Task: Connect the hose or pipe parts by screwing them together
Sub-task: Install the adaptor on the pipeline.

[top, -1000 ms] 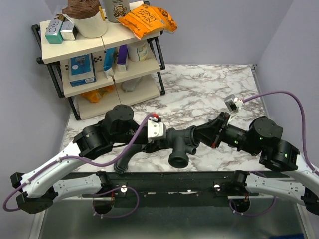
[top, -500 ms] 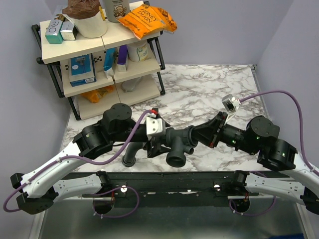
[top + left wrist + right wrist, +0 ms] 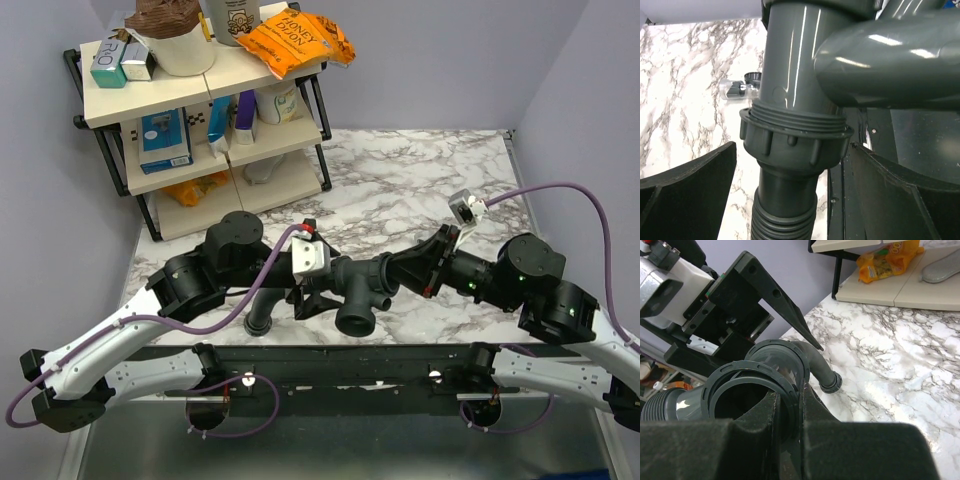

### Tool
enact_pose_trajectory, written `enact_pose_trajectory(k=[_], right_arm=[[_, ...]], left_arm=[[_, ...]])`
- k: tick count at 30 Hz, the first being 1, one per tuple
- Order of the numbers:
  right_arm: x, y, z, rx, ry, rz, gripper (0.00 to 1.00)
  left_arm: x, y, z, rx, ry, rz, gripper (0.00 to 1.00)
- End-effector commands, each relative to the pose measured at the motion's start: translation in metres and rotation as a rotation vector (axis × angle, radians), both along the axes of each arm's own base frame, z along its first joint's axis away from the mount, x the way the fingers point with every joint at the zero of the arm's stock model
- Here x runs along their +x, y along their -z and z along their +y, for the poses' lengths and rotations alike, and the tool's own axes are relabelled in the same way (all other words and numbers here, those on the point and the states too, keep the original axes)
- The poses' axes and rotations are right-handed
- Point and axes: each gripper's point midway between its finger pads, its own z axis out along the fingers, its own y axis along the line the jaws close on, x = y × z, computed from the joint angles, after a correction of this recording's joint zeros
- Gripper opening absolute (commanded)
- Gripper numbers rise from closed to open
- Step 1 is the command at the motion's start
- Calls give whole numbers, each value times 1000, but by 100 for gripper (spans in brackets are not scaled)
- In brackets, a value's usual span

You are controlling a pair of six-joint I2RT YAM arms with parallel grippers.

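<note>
Prob. a robot test lab, not a real home. The left arm & right arm are sitting bolted to a black rail along the table's near edge, w/ purple cables looping off them. Plain lilac walls are boxing the table in on 3 sides. A marble-print top is covering it. A shelf rack is standing at the far left corner, carrying staged groceries: orange snack bag, blue box, tubes, white tub.
</note>
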Motion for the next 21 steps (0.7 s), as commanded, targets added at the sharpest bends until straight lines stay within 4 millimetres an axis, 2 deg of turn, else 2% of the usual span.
enact_pose_trajectory(k=[1, 6, 9, 12, 13, 18, 19, 21], right_arm=[[-2, -27, 2, 107, -10, -24, 0], [-2, -30, 1, 121, -6, -28, 1], [-3, -30, 1, 124, -9, -31, 1], [-3, -30, 3, 126, -14, -27, 0], [-3, -30, 3, 128, -15, -25, 1], [-2, -24, 5, 123, -15, -17, 1], [-3, -23, 6, 122, -17, -13, 1], [-2, -19, 7, 116, -17, -7, 1]], left_arm=[[2, -15, -5, -61, -3, -8, 99], [0, -11, -5, -55, 9, -3, 98], [-1, -3, -4, -39, 9, 1, 92], [-1, -2, -5, -45, 13, 0, 80], [-1, -4, -6, -53, 13, 4, 70], [2, -10, -8, -73, -4, 13, 50], [3, -14, -8, -87, -10, 9, 42], [4, -18, -8, -100, -21, 20, 34]])
